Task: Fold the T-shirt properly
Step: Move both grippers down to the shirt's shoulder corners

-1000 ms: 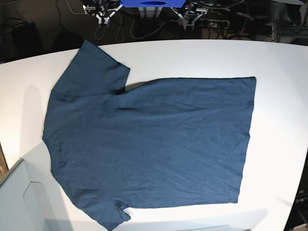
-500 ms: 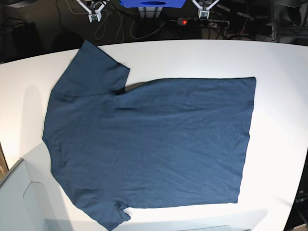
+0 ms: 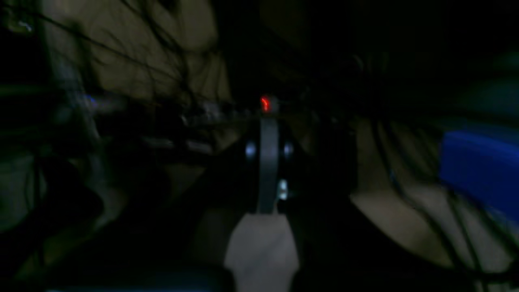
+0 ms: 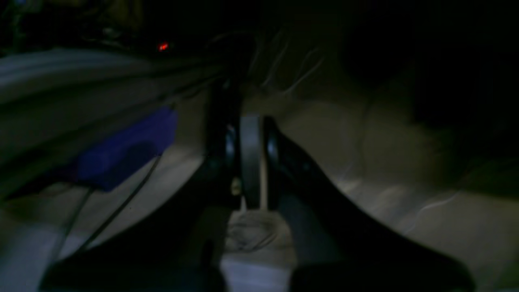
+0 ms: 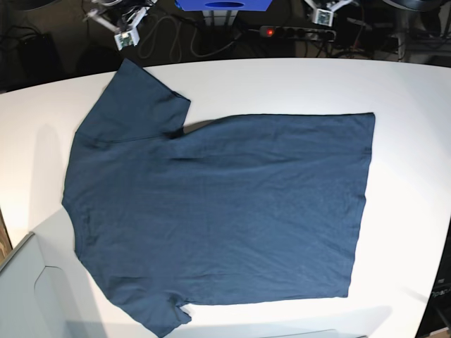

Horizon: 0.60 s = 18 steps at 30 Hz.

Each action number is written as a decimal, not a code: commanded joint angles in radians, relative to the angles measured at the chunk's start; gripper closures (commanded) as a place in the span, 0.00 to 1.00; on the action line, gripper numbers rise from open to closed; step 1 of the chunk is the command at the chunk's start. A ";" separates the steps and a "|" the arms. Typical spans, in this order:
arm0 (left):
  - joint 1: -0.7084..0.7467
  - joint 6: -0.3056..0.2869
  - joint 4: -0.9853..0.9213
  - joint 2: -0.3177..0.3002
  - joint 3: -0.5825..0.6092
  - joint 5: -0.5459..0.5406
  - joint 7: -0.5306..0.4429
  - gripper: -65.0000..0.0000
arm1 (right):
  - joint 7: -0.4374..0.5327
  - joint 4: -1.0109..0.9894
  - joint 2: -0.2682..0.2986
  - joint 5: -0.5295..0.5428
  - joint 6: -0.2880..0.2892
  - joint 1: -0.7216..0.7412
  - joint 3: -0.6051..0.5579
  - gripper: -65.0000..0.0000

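The dark navy T-shirt [image 5: 218,211] lies spread flat on the white table [image 5: 409,91], neck end to the left and hem to the right. One sleeve [image 5: 137,98] points to the far left corner and the other [image 5: 162,317] to the near edge. Both grippers hang beyond the table's far edge, off the cloth. My right gripper [image 5: 125,36] is at the top left, just past the far sleeve. My left gripper [image 5: 323,15] is at the top right. In the dark, blurred wrist views the left gripper [image 3: 267,121] and the right gripper [image 4: 251,121] are shut on nothing.
Behind the table stands a blue box [image 5: 222,4], beside a power strip with a red light [image 5: 271,32] and loose cables over a dark floor. A pale grey box [image 5: 21,296] sits at the near left corner.
Both grippers have swung apart along the far edge, the right one to the left and the left one to the right. The T-shirt has not moved.
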 commanded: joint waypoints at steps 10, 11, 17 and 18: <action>0.062 -0.005 0.341 0.003 -0.080 -0.005 -0.024 0.86 | -0.045 0.059 0.001 0.001 0.053 0.088 0.005 1.00; 0.057 -0.005 0.350 0.001 -0.080 -0.005 -0.024 0.78 | -0.065 0.059 -0.001 0.001 0.075 0.104 0.005 1.00; -0.008 -0.005 0.376 0.001 -0.080 -0.005 -0.024 0.54 | -0.087 0.059 -0.025 0.002 0.108 0.170 0.005 1.00; -0.019 -0.004 0.375 0.003 -0.080 -0.005 -0.024 0.53 | -0.090 0.059 -0.027 0.002 0.108 0.180 0.005 1.00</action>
